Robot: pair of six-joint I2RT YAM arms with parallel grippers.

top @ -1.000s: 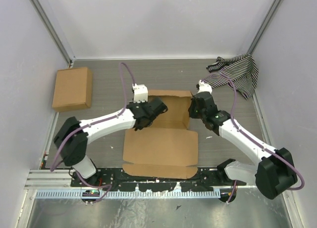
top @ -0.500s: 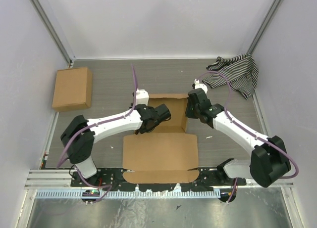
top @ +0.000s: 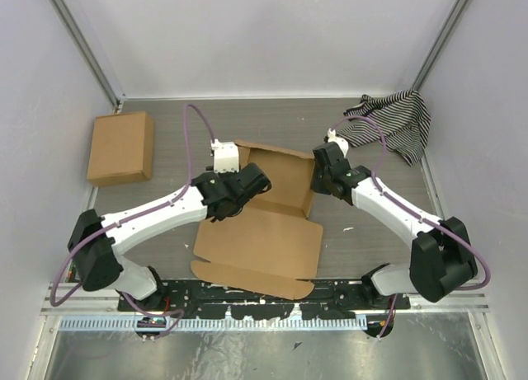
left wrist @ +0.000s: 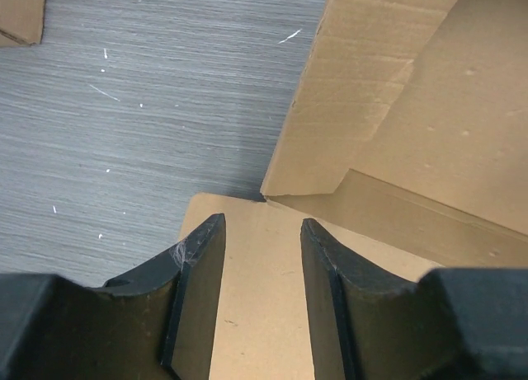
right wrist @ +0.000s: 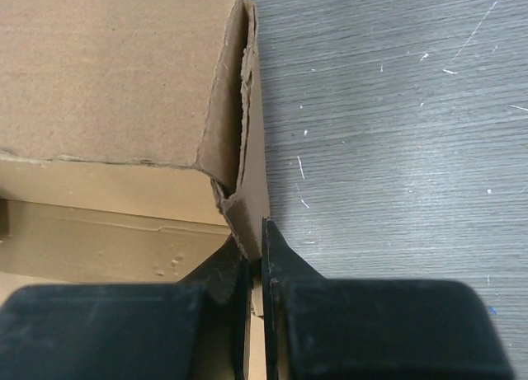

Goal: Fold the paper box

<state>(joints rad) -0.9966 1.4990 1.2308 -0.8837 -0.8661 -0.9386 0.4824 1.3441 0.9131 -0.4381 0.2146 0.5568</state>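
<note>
Cloth (top: 400, 124) and spare box (top: 121, 147) lie well apart while right claw (right wrist: 257, 250) pinches paper box (top: 264, 241) wall, left claw (left wrist: 261, 233) half-open, empty.

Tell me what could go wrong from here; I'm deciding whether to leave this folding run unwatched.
1. The left gripper is open with nothing between its fingers, so only the right gripper, shut on the right wall of the paper box, holds it. A pull might swing the whole box instead of folding it.
2. The wall's edge looks ragged by that pinch, so it could tear or crumple.
</note>
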